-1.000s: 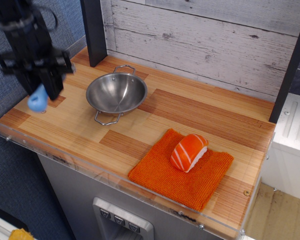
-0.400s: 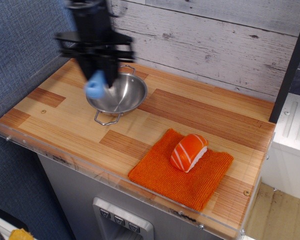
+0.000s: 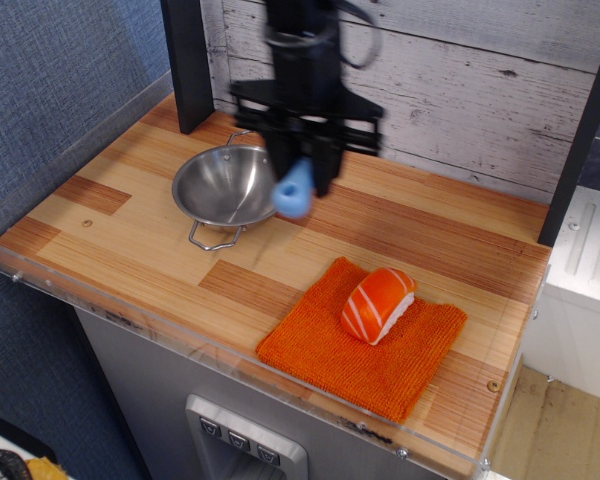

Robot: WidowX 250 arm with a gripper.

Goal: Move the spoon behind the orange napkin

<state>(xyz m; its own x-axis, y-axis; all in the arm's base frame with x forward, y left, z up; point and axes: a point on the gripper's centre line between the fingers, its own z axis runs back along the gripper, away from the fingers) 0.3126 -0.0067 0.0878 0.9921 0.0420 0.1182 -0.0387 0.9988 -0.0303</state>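
Gripper [image 3: 302, 170] first: we are seeing it hanging in the air above the wooden counter [image 3: 410, 225], just right of the steel bowl [image 3: 228, 185], and its dark fingers are pinching the spoon [image 3: 294, 190]; only the light-blue handle is showing, drooping below the fingertips, while the grey scoop end is hidden in the claw, and motion blur is keeping us from reading how narrow the gap is; we are judging the jaws to be pressed together on the handle, since nothing else is bearing the spoon up clear of the wood. We are taking this for the carrying step, with the spoon lifted high enough to pass over the bowl's rim and handles without knocking them. Nearer the front edge, the orange napkin [image 3: 330, 345] is lying flat, with the salmon sushi toy [image 3: 377, 304] sitting on its upper part; the spoon is hanging well apart from both, up and to the left. Behind the napkin, toward the whitewashed plank wall [image 3: 460, 80], a strip of bare wood is waiting, and we are judging that to be the drop spot; the claw is needing to travel further right, then lower, and release short of the sushi toy.
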